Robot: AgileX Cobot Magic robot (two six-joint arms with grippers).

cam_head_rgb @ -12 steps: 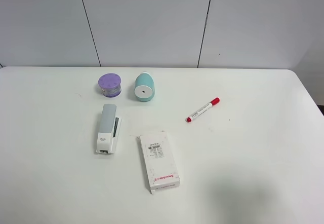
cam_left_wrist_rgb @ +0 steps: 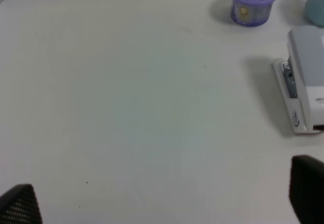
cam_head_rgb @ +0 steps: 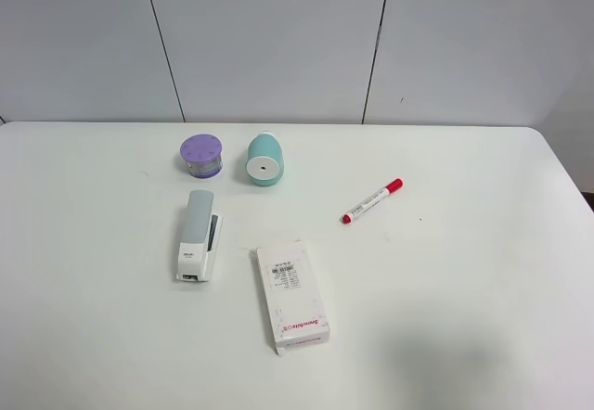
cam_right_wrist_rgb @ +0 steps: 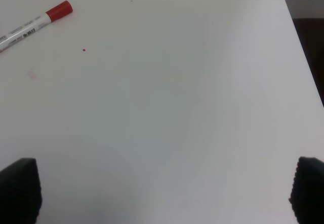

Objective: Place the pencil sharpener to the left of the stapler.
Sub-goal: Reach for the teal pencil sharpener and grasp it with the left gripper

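The teal pencil sharpener lies toward the back of the white table, its white round face turned to the front. A sliver of it shows at the edge of the left wrist view. The stapler, grey on top with a white base, lies in front and to the left of it; it also appears in the left wrist view. My left gripper is open over bare table, left of the stapler. My right gripper is open over bare table near the marker. Neither arm shows in the exterior high view.
A purple round container stands just left of the sharpener. A red-capped marker lies right of centre. A white labelled box lies in front, right of the stapler. The table's right edge drops to a dark floor.
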